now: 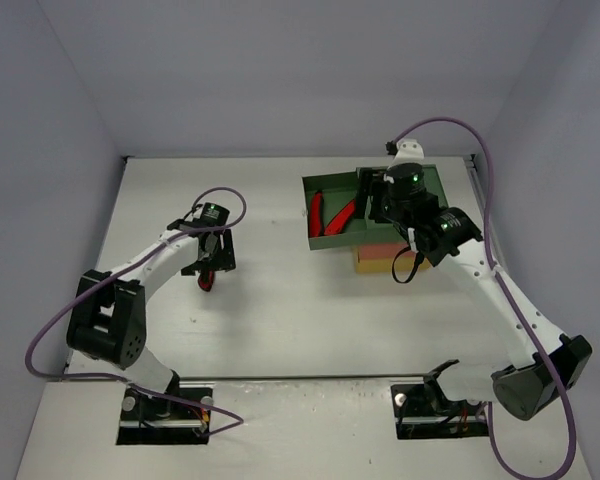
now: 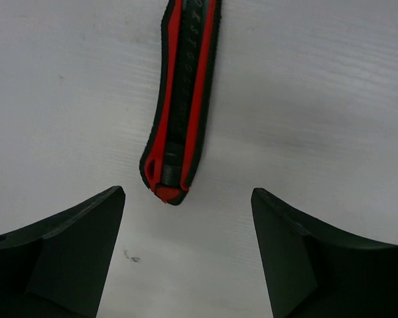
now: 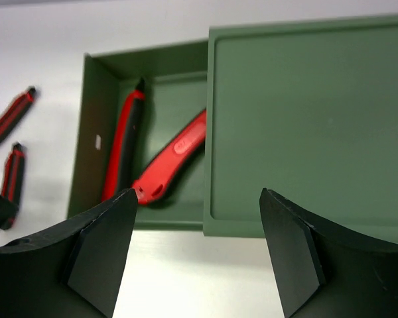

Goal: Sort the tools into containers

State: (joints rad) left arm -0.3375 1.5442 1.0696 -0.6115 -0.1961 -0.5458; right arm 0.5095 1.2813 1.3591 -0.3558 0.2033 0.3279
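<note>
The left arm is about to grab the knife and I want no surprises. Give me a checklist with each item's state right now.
1. Left gripper open: ok.
2. Knife centred between its fingers: ok.
3. Knife lying alone on the table: not ok, another tool lies near it.
4. Green drawer pulled open: ok.
5. Room left beside the two red tools inside: cannot tell.
6. Right gripper away from the drawer: not ok, it hangs open over it.

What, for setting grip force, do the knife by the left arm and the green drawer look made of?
Knife: probably hard red plastic with black, possibly rubbery, edging; low sheen. Drawer: likely moulded plastic; uniform matte green, thin flat walls.
</note>
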